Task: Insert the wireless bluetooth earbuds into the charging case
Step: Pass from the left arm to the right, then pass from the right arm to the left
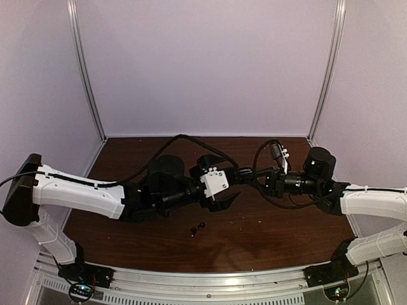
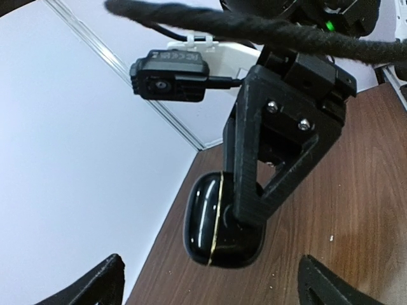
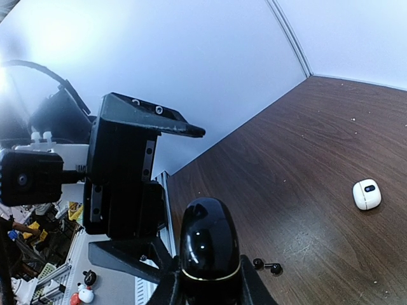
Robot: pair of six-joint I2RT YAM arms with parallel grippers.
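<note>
1. dark brown wooden tabletop (image 1: 267, 235) under pale lilac walls; two tiny black stemmed earbuds (image 1: 198, 228) lie loose on it, near the front edge.
2. right gripper (image 3: 210, 289) pinches the glossy black oval charging case (image 3: 210, 244) — lid seemingly closed.
3. left gripper (image 2: 214, 279) stands wide, holding nothing, facing the case.
4. step, i judge: presenting the case. next — open its lid, then fetch an earbud.

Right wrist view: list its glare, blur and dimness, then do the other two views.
Right wrist view: glare washes out the upper left, and light spots glint on the black charging case. Left wrist view: the near cable looks slightly soft. Top view: dim, so the dark earbuds barely show.
</note>
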